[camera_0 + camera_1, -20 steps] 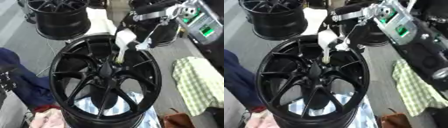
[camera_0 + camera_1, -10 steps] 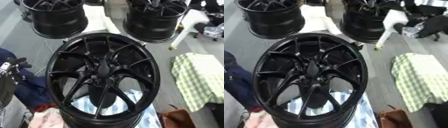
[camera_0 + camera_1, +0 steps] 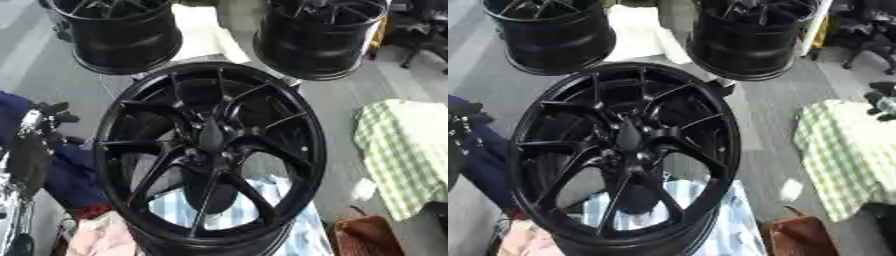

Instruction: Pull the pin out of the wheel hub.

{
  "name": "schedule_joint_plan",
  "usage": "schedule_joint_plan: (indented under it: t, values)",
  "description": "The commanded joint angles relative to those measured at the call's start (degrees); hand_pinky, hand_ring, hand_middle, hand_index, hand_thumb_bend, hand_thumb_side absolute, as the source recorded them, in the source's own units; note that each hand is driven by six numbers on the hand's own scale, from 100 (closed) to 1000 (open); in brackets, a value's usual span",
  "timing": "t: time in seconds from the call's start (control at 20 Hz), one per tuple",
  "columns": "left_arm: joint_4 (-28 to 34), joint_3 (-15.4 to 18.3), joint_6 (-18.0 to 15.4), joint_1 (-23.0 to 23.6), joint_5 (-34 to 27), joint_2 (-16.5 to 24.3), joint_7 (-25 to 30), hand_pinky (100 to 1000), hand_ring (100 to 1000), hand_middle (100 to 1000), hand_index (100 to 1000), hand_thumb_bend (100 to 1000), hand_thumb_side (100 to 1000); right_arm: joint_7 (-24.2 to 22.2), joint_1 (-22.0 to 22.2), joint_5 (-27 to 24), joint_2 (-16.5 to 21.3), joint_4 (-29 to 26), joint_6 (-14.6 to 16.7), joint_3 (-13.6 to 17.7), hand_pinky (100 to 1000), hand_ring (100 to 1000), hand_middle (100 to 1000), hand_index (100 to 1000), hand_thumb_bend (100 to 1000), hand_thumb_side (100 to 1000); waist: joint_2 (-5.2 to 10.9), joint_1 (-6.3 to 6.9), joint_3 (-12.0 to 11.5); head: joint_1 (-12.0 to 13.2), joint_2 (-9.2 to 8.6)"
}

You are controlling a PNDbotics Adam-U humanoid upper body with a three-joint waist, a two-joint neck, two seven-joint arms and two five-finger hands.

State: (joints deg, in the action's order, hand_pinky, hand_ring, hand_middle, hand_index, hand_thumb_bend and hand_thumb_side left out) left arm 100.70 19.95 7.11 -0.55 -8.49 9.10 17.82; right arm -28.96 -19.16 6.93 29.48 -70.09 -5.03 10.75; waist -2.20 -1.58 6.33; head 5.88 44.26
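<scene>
Filling the middle of both views, a black wheel hub [image 3: 210, 155] stands tilted on a blue-and-white striped cloth [image 3: 236, 212], spokes running into a dark centre boss; no pin can be made out at that centre, though the blur there makes it hard to be sure. Left hand [image 3: 35, 142] shows at the left edge of the left eye view, black with silver parts, just beside the rim's left side but not visibly touching it; its fingers look stretched out towards the rim, and nothing is seen in them. Right hand: only a small dark shape [image 3: 883, 102] at the right edge of the right eye view, well apart from the hub, over a green checked cloth [image 3: 407, 155]; probably part of the hand, finger state impossible to tell, nothing seen held. Two more black wheels stand behind, one upper left [image 3: 118, 32], one upper right [image 3: 319, 35], with a pale sheet [image 3: 203, 30] between them. Brown bag [image 3: 372, 235] sits at lower right near the hub's base, pinkish fabric [image 3: 101, 235] at lower left, dark blue fabric [image 3: 66, 170] by the left hand.
</scene>
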Motion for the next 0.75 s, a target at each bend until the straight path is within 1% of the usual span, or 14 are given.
schedule_joint_plan:
  t: [0.05,0.2,0.4,0.45,0.5,0.6,0.65,0.7,0.75]
  values:
    - [0.88,-0.72,-0.14,-0.32,-0.03,1.01,0.82,589,1000,624,838,100,869,3.06,2.56,-2.82,-3.26,-1.69,0.82,5.36,764,762,839,950,100,705,0.70,0.05,-0.60,-1.46,-0.15]
    - [0.74,-1.40,-0.18,-0.59,-0.13,1.16,1.56,589,1000,624,837,100,869,5.95,7.26,-5.70,-7.96,-6.13,3.57,10.06,746,737,814,940,100,701,0.84,-0.04,-1.92,-2.82,-0.15]
    - [0.45,-2.48,-0.03,-0.96,-0.09,1.25,2.68,589,1000,624,837,100,871,9.79,13.46,-9.54,-14.20,-12.35,7.40,16.21,738,695,773,937,100,683,0.91,-0.37,-4.24,-4.72,-0.15]
    - [0.38,-2.70,0.01,-1.06,-0.05,1.27,2.94,589,1000,624,836,100,871,10.74,14.64,-10.49,-15.63,-13.89,8.34,16.70,737,691,772,938,100,680,0.90,-0.44,-4.69,-5.11,-0.15]
    - [0.30,-2.82,0.04,-1.16,-0.01,1.27,3.12,589,1000,624,836,100,871,11.69,15.62,-11.44,-16.63,-15.44,9.30,16.20,735,684,762,936,100,675,0.87,-0.48,-4.98,-5.38,-0.15]
    - [0.10,-2.96,0.08,-1.22,0.09,1.25,3.37,589,1000,624,836,100,873,14.05,17.53,-13.37,-18.00,-17.97,11.36,13.88,733,677,752,935,100,666,0.85,-0.50,-5.37,-5.64,-0.15]
    - [0.02,-3.06,0.06,-1.19,0.14,1.25,3.53,589,1000,624,836,100,873,19.40,18.26,-14.43,-18.18,-17.92,13.50,11.22,733,673,746,934,100,663,0.85,-0.49,-5.59,-5.83,-0.15]
    - [-0.05,-3.14,0.02,-1.21,0.17,1.26,3.66,589,1000,624,836,100,873,26.94,18.65,-14.70,-18.07,-17.52,15.34,7.55,732,669,742,933,100,660,0.84,-0.48,-5.86,-6.10,-0.15]
    - [-0.10,-3.19,-0.01,-1.29,0.17,1.25,3.74,589,1000,624,835,100,873,35.43,18.74,-14.17,-17.94,-17.23,16.48,3.61,731,665,738,932,100,657,0.79,-0.48,-6.10,-6.35,-0.15]
